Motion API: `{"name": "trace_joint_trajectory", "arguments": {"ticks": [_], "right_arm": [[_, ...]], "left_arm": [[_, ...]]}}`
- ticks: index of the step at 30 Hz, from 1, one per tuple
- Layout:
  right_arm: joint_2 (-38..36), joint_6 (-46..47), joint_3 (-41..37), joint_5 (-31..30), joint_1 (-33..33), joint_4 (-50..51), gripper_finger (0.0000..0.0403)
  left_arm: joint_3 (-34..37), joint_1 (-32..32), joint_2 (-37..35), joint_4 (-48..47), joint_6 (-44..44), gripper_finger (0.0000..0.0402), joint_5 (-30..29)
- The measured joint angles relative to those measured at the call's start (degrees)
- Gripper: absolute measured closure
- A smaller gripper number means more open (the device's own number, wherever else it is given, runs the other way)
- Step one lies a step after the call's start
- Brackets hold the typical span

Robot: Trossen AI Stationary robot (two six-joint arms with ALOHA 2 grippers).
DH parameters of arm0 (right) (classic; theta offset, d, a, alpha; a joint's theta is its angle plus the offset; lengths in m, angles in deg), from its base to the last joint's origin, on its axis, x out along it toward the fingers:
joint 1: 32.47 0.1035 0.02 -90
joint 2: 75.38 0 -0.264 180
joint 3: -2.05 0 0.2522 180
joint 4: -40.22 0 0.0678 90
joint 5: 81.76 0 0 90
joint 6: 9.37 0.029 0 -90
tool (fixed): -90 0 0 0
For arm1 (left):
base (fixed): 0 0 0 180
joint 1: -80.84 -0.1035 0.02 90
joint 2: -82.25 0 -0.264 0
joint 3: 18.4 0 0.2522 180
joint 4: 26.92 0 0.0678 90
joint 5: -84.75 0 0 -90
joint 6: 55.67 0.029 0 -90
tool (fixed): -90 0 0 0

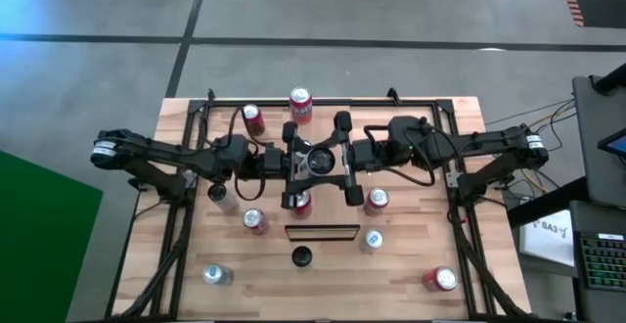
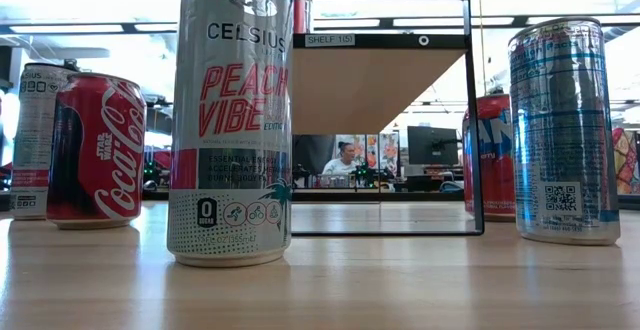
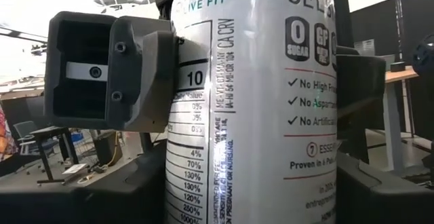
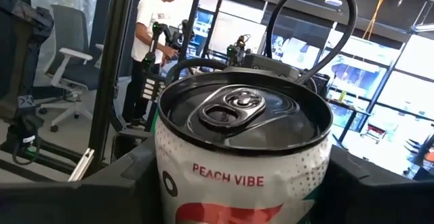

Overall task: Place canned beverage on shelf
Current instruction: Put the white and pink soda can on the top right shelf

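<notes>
The canned beverage, a tall slim Celsius can (image 3: 251,102) of smooth white-printed aluminium, hangs upright above the middle of the planked wooden tabletop (image 1: 411,269), caught between both arms where they meet. The left gripper (image 1: 293,162) has its two dark fingers pinching the can's cylindrical wall from either side, with the nutrition panel facing its wrist camera. The right gripper (image 1: 342,162) comes in from the opposite side and is also clamped on the can. One of its blocky, matte grey fingers (image 3: 132,71), with two screw heads in its face, presses flat against the can's side higher up. From the right wrist the can's round black top shows, with a glossy concave lid, a pull tab and a beaded rim above the words "Peach Vibe". The shelf (image 2: 375,90) stands on the table beneath the held can, reaching back toward the far edge. It is a flat board of smooth pale wood carried high in a thin black rectangular metal frame, with a small white label on its dark front edge. Cans stand on it. Other cans stand scattered on the boards, among them a squat red Coca-Cola can (image 2: 98,150) and a ribbed silver-blue can (image 2: 562,130).
</notes>
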Motion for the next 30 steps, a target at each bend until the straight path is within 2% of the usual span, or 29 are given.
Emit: {"name": "trace_joint_trajectory", "arguments": {"ticks": [12, 20, 30], "right_arm": [[-1.0, 2.1, -0.1, -0.3, -0.1, 0.9, 0.0166], [-3.0, 3.2, -0.1, -6.6, -0.3, 3.4, 0.0166], [-4.9, 3.6, 0.0, -13.1, -0.6, 6.3, 0.0159]], "left_arm": [[0.0, -0.1, -0.1, -0.1, -1.0, 0.0085, -0.6], [-0.1, -0.1, -1.2, -2.8, 0.2, 0.0078, -1.0], [-0.1, -0.3, -3.9, -7.3, 0.8, 0.0077, -6.7]]}}
